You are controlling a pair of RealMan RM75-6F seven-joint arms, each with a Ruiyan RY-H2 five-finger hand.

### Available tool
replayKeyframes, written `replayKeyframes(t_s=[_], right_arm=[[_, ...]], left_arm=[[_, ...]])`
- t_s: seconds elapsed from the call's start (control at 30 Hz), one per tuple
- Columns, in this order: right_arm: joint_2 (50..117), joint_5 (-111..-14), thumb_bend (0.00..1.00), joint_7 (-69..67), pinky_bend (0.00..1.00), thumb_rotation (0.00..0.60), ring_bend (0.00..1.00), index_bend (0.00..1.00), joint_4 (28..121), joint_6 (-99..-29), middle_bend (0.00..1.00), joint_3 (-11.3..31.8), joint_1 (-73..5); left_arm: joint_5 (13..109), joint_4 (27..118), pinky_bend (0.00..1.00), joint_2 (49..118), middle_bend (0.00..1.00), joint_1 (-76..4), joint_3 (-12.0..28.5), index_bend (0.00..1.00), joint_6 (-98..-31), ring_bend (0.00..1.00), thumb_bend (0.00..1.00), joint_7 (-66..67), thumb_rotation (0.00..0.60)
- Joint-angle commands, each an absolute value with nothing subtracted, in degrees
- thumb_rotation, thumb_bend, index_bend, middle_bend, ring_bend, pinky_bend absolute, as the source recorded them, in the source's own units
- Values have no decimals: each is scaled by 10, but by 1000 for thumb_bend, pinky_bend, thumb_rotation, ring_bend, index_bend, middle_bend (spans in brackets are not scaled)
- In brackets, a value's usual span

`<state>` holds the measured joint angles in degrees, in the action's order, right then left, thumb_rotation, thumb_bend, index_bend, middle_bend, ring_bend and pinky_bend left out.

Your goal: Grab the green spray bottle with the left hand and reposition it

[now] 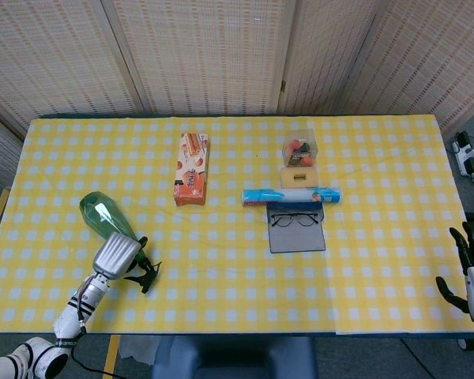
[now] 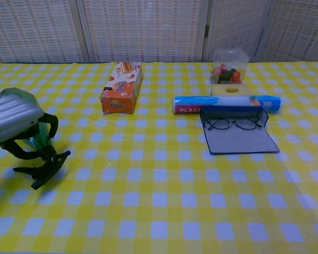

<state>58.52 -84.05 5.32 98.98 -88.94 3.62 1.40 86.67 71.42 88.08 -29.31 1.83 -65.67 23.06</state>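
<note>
The green spray bottle (image 1: 103,215) lies tilted at the table's near left, its black nozzle (image 1: 148,275) pointing toward the front edge. My left hand (image 1: 117,256) wraps around the bottle's neck, its dark fingers curled about it. In the chest view the left hand (image 2: 13,123) covers most of the bottle (image 2: 41,140), and the black trigger (image 2: 45,168) sticks out low over the cloth. My right hand (image 1: 472,272) hangs off the table's right edge, fingers spread, holding nothing.
An orange snack box (image 1: 191,169) lies left of centre. A blue and white wrap roll (image 1: 291,196), glasses on a dark case (image 1: 297,225), a yellow block (image 1: 298,178) and a clear box of red items (image 1: 299,150) sit right of centre.
</note>
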Motion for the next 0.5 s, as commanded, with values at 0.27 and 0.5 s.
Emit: replayKeyframes(t_s=[0.27, 0.5], right_arm=[[583, -846, 343, 48, 0, 600, 0, 0, 991, -893, 0, 34, 16], [583, -846, 343, 48, 0, 600, 0, 0, 992, -892, 0, 34, 17]], left_arm=[[850, 820, 1000, 829, 1000, -278, 52, 780, -696, 1000, 354, 85, 600], [848, 883, 1000, 784, 1000, -275, 82, 779, -727, 1000, 358, 32, 600]])
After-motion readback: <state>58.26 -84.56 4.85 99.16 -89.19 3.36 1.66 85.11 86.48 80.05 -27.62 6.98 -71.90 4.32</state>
